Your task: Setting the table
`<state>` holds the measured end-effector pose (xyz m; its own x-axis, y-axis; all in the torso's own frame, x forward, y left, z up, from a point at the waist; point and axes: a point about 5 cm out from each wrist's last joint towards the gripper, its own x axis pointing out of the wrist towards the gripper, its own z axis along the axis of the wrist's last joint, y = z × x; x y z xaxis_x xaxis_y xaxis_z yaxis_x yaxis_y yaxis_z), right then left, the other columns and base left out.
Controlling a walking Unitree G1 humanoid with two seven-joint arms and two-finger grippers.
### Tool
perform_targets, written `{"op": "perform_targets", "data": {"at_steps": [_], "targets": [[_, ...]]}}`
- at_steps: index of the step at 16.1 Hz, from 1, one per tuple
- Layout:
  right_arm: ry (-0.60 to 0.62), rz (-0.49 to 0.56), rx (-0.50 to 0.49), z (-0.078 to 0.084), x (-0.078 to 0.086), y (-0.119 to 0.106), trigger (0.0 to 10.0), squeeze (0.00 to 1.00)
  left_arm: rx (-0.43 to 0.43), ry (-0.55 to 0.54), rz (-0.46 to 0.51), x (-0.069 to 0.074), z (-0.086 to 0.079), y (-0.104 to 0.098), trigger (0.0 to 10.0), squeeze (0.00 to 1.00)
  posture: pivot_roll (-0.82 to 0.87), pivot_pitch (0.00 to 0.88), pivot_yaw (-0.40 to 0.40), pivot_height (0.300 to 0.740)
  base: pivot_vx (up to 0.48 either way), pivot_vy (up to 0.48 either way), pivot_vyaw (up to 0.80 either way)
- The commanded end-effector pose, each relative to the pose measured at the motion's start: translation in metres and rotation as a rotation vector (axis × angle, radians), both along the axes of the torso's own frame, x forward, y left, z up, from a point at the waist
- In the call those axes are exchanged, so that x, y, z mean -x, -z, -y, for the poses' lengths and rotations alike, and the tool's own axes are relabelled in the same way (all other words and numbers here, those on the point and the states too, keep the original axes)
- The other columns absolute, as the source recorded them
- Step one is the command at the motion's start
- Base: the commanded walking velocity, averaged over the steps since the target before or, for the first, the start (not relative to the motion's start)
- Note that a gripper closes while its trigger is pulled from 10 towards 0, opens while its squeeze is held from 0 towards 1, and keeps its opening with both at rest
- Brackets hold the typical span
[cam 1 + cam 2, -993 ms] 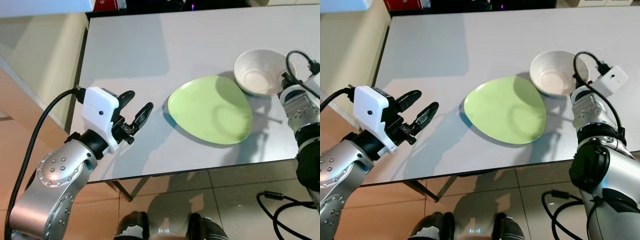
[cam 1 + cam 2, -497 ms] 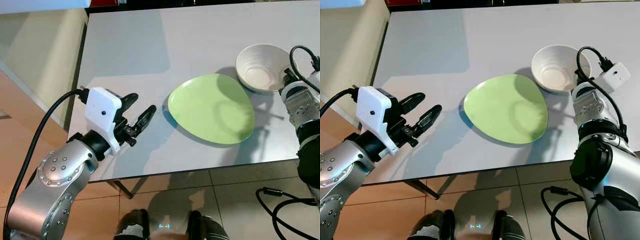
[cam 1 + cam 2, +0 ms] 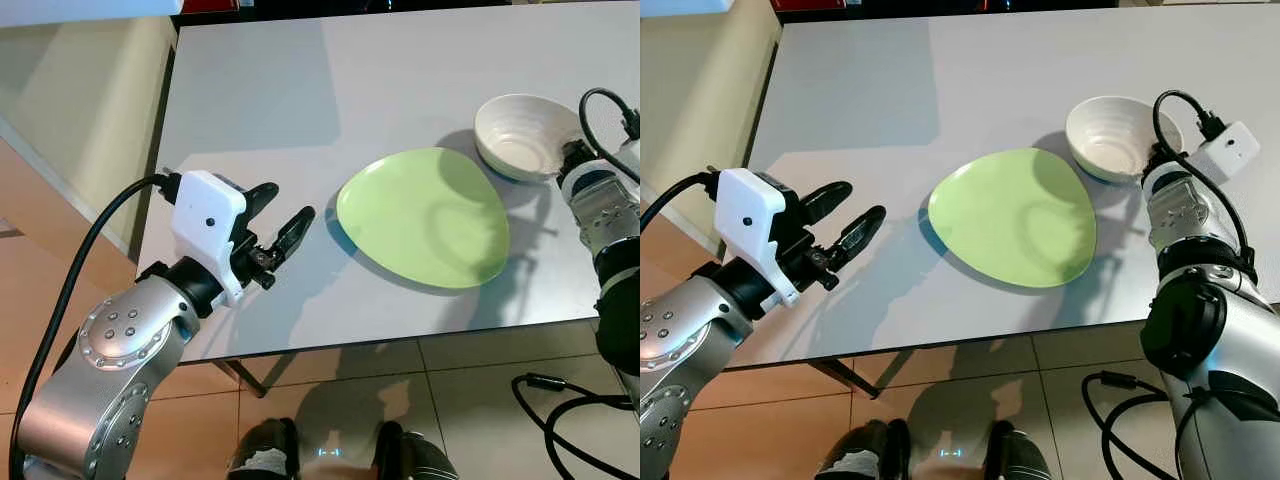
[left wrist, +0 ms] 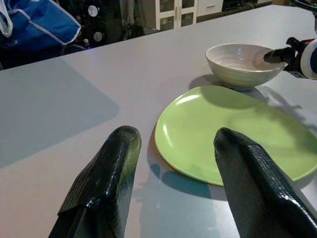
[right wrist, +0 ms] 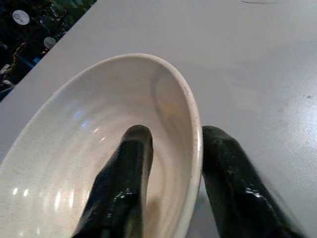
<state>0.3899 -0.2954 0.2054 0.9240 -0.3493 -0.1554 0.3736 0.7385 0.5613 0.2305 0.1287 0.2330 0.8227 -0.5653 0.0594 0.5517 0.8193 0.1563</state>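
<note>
Left gripper hovers over the table near its front-left corner, fingers spread, nothing between them, pointed toward the green plate. Plate lies flat near the front edge, right of centre. Just past it toward the right edge, the white bowl sits tilted, its near side just clear of the plate's far rim. Right gripper is clamped on the bowl's rim: one finger inside, one outside.
</note>
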Motion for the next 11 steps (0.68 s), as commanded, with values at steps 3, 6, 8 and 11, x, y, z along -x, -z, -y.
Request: {"op": "perform_targets", "data": {"at_steps": [3,6,8,11], "targets": [[-0.003,0.014,0.015,0.005,0.000,-0.010,10.0,1.00,0.005,0.006,-0.001,-0.004,0.002,0.001,10.0,0.00,0.25,0.199,0.025,0.740,0.000,0.000,0.00],[-0.015,0.040,0.024,0.005,0.000,-0.012,10.0,1.00,0.030,0.011,-0.001,-0.009,0.007,0.001,10.0,0.00,0.23,0.177,0.022,0.740,0.000,0.000,0.00],[-0.021,0.042,0.012,0.005,0.000,-0.010,10.0,1.00,0.047,0.012,-0.011,-0.011,0.008,0.003,10.0,0.00,0.22,0.168,0.020,0.740,0.000,0.000,0.00],[-0.019,0.044,-0.021,0.006,0.002,-0.005,10.0,1.00,0.066,0.027,-0.023,-0.011,0.011,0.006,10.0,0.00,0.20,0.148,0.020,0.740,0.000,0.000,0.00]]}}
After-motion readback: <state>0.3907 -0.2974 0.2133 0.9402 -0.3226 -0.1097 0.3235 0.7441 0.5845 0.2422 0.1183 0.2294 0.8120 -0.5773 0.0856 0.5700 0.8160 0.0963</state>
